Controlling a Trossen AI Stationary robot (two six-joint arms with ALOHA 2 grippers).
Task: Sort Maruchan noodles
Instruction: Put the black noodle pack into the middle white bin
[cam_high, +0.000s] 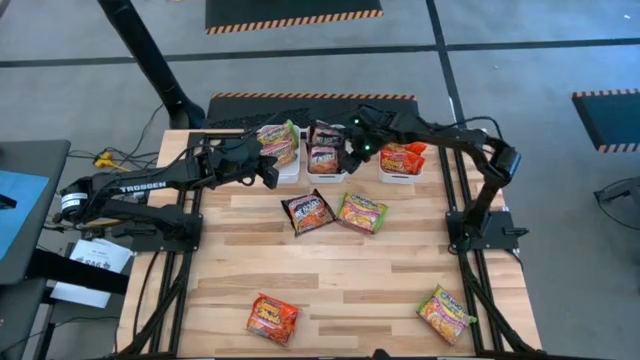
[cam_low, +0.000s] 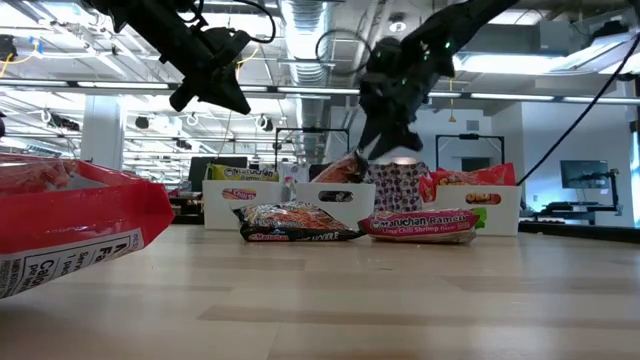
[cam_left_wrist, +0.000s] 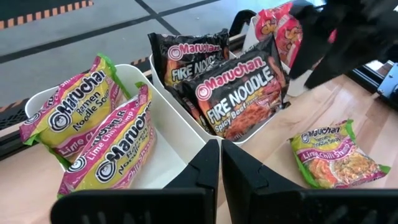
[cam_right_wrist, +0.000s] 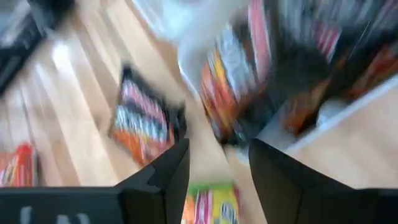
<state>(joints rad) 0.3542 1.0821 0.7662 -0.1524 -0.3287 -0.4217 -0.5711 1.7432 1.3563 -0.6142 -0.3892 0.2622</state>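
Right gripper (cam_high: 352, 148), jaws parted and empty above the middle tray (cam_high: 327, 176), risks dragging leaning black packets (cam_high: 326, 158) out; left gripper (cam_high: 270, 176) clenched.

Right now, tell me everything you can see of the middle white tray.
The middle tray is a white, rectangular, smooth plastic bin, open-topped, standing upright at the table's far edge between two like trays. It holds dark Fire Noodle packets leaning upright against one another, tops jutting above its rim. The right gripper, jaws apart, hovers at its right side.
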